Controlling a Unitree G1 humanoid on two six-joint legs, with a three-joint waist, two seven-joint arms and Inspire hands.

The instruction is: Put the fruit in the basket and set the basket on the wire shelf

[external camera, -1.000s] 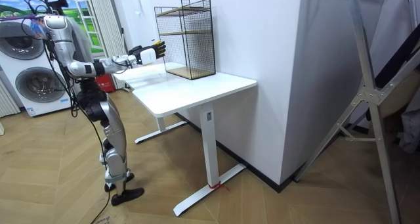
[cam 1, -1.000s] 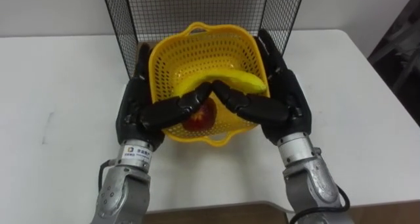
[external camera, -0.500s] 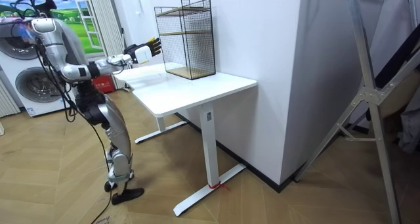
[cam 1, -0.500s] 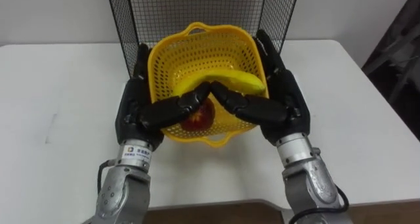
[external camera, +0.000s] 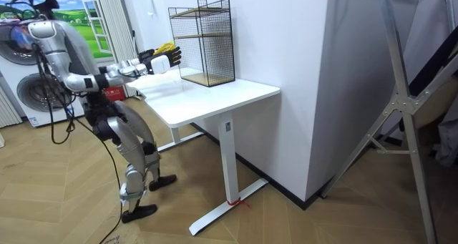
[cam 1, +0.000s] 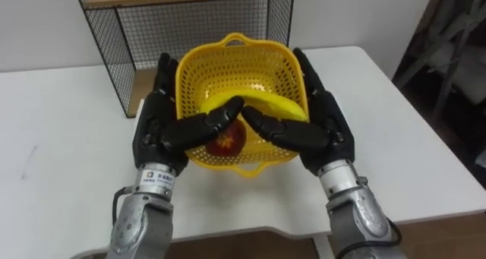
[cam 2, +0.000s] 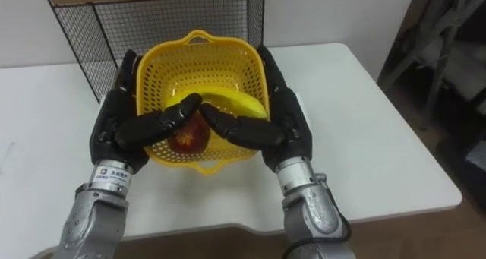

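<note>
Basket gripped in both robot hands, short of the shelf.

My left robot hand [cam 1: 162,128] and right robot hand [cam 1: 325,130] clamp the yellow basket [cam 1: 241,65] from either side. On each, the fingers lie straight along the outer wall and the thumb hooks over the near rim, and the two thumb tips almost meet at the middle. A banana [cam 1: 267,105] lies across the inside of the basket, with a red apple [cam 1: 228,142] below it at the near wall. The room view shows the basket held clear of the white counter [cam 1: 61,153]. The wire shelf [cam 1: 114,39] stands on the counter at far left, and the basket's far rim is just near of its right part. I stand at the counter's long front side, arms stretched forward.
</note>
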